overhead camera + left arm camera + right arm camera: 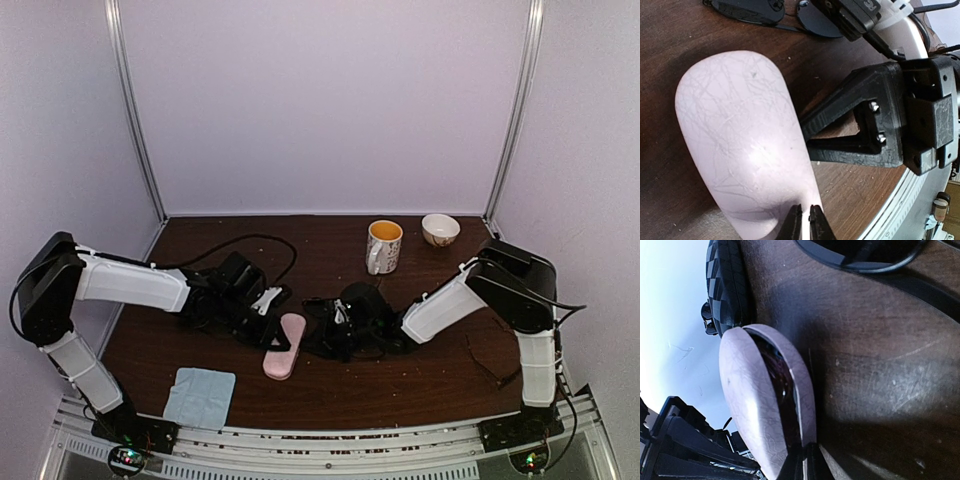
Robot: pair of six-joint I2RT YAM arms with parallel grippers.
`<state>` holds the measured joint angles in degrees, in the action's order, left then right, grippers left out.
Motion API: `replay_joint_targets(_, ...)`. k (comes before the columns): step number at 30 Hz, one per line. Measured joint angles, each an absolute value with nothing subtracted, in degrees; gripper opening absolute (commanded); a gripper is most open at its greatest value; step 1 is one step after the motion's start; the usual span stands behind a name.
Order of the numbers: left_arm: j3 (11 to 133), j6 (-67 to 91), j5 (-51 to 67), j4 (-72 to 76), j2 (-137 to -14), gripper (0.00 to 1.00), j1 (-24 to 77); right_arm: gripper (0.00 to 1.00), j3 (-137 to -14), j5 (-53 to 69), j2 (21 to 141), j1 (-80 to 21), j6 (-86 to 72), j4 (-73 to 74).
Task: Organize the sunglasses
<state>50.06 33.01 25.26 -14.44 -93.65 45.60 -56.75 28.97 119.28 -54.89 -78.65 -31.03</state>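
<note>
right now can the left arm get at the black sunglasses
Probably not cleanly. The black sunglasses lie beyond the pink case, which sits right in front of the left hand, and the right hand crowds that side. It would have to go round.

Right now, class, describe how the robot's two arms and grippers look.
The left arm and right arm match: white shells between bulky black joints, with thin black cables trailing alongside. The left gripper and right gripper are matte black angular plastic with slim fingers and silver screws.
</note>
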Motion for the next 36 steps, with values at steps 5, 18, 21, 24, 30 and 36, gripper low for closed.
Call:
replay_joint_targets(5, 51.96, 32.56, 23.46, -17.30, -93.27, 0.34, 46.02, 0.04, -56.75, 28.99, 119.28, -54.89, -78.65, -31.09)
replay_joint_targets(18, 57.01, 30.09, 13.41, -27.51, -88.58, 0.54, 46.22, 0.16, -56.75, 29.23, 116.75, -54.87, -76.27, -27.81)
replay_joint_targets(21, 57.01, 30.00, 11.57, -28.62, -88.58, 0.61, 46.57, 0.19, -56.75, 29.21, 113.08, -54.83, -74.22, -25.19)
replay_joint_targets(24, 57.01, 29.85, 10.00, -29.39, -88.58, 0.68, 47.37, 0.20, -56.31, 29.08, 109.54, -54.70, -71.90, -22.90)
replay_joint_targets(30, 57.01, 29.36, 8.19, -30.24, -88.62, 0.88, 49.30, 0.25, -53.25, 27.59, 100.36, -54.26, -65.76, -15.59)
replay_joint_targets(36, 58.48, 28.51, 5.72, -31.73, -90.24, 0.98, 50.72, 0.28, -51.79, 21.96, 95.64, -53.45, -57.82, -4.21)
